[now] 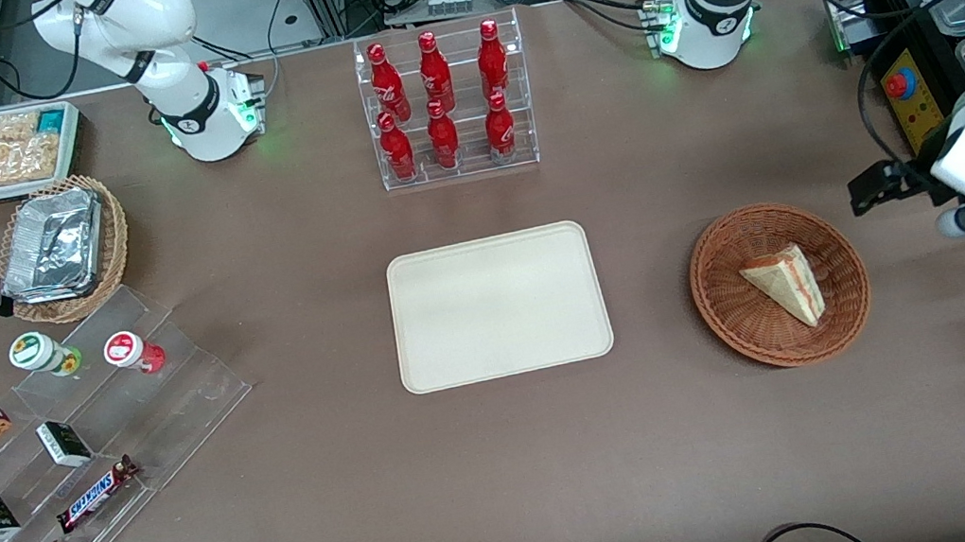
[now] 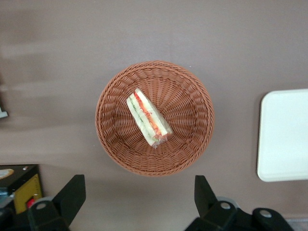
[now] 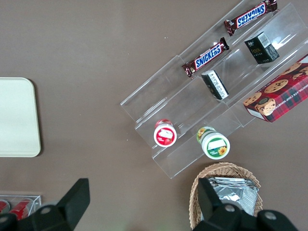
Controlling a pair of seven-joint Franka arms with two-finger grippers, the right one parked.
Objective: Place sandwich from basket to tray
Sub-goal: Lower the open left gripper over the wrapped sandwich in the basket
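The sandwich (image 2: 148, 118) is lying on its side in the basket (image 2: 202, 103), near the middle, with the red and green filling turned upward. The gripper (image 2: 139, 204) is held high above the table just beside the basket, with its 2 fingers (image 2: 72, 195) spread wide and nothing held. The tray (image 1: 497, 307) lies bare, well apart from the basket. For a clean pickup, the gripper should be centred over the wedge, turned so the jaws close across the 2 bread faces, and lowered without the basket rim being touched.
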